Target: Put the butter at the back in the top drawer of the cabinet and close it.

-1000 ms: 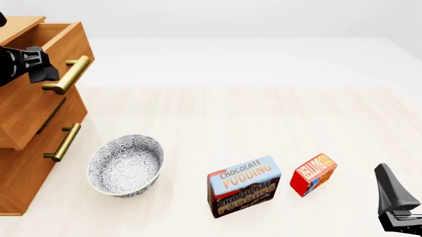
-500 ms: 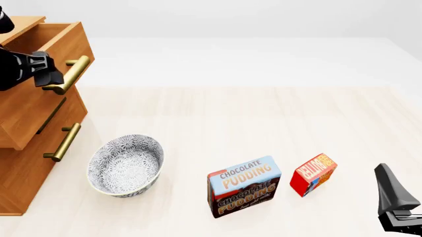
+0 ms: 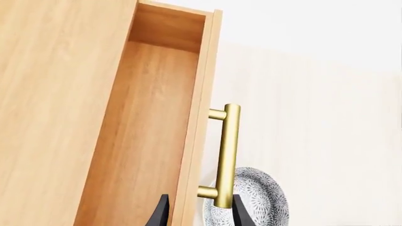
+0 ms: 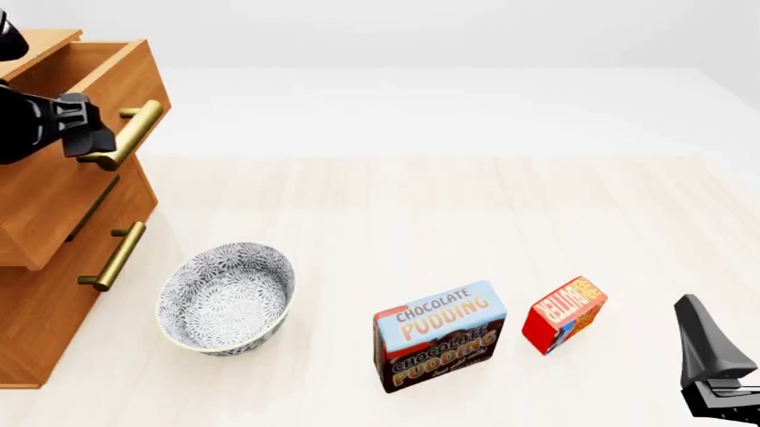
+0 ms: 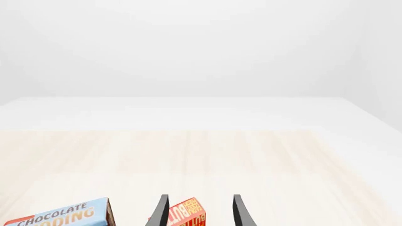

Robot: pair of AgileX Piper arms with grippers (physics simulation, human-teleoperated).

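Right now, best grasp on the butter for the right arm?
Grip the butter across its two narrow sides, coming down from above. It stands upright on the table, clear of the pudding box beside it. The right gripper is open, and in its wrist view the box shows between its fingers.

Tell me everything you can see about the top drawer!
The top drawer is the highest drawer of the wooden cabinet. It looks like warm brown wood and is pulled open, so its bare inside shows with nothing in it. Its front carries one shiny brass bar handle on two short posts. The left hand reaches it: one black finger sits on each side of the handle's lower end and the front panel's edge.
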